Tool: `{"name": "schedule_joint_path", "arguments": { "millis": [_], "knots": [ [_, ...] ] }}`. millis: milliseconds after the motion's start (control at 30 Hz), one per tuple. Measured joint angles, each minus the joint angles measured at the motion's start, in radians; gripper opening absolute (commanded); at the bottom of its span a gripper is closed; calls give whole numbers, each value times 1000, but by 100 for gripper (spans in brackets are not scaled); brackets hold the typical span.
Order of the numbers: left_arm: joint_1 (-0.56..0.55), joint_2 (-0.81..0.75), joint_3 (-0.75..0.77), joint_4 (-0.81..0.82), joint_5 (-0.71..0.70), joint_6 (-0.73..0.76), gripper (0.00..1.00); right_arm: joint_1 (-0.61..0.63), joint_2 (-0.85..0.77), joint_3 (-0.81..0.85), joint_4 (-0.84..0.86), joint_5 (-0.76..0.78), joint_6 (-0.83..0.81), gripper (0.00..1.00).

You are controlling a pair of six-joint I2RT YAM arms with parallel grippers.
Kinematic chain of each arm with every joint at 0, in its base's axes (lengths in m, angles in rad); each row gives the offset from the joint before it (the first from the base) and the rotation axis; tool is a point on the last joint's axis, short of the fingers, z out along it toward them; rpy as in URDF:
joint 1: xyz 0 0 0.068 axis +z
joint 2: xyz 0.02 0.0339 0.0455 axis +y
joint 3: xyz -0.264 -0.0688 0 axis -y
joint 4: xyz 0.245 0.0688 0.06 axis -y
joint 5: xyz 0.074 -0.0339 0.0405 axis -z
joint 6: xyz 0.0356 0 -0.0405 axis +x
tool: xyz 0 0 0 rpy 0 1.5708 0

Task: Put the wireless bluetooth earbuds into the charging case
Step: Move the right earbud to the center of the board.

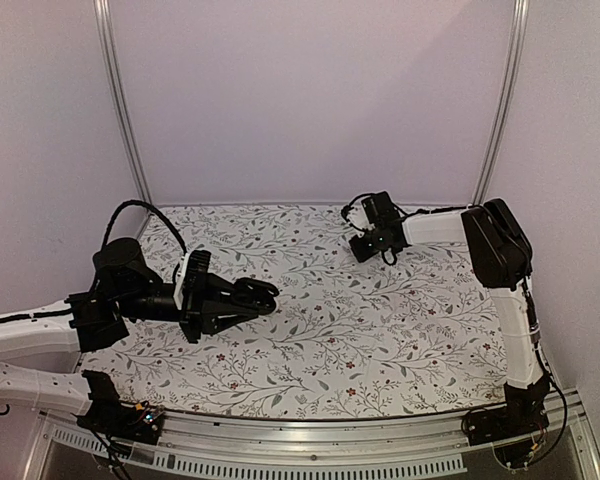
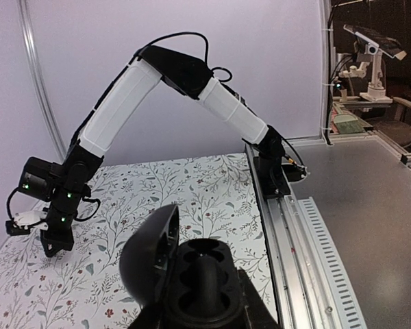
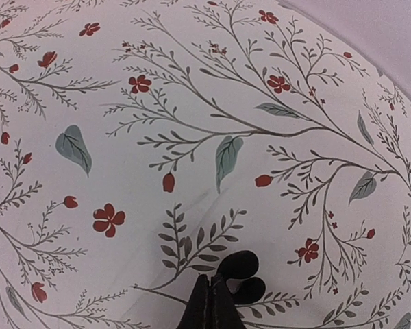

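Surface (image 1: 380,340) with a floral print is bounded at the back and both sides by plain pale walls (image 1: 310,100), which meet it along its far edge. A metal rail (image 2: 294,233) runs along the near edge, where the arm bases are bolted.

The left gripper (image 1: 242,300) is found over the left half of the surface, pointing toward the centre. It is pinched on the black case (image 2: 202,271), which is held by its body. The lid (image 2: 153,250) stands swung open to one side and two round wells face up. Whether anything sits in the wells cannot be told.

The right gripper (image 3: 211,305) is lowered at the far edge of the surface, right of centre and near the back wall. Its fingers are pressed together. A small black rounded earbud (image 3: 240,266) is seen right at the fingertips, touching them and lying on or just above the print. Whether it is clamped or only touched cannot be told.

The two grippers are well apart, with a broad stretch of surface between them. Little room is left behind the right gripper toward the back wall. More room is noted toward the near rail and toward the right wall.
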Motion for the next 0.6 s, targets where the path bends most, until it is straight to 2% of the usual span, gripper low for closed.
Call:
{"name": "schedule_joint_path", "arguments": {
  "millis": [400, 600],
  "knots": [
    [0, 0, 0, -2, -10, 0, 0, -5, 1, -3, -2, 24, -16, 0],
    [0, -1, 0, -3, -11, 0, 0, -5, -51, -21, -3, -16, -15, 0]
  ]
}}
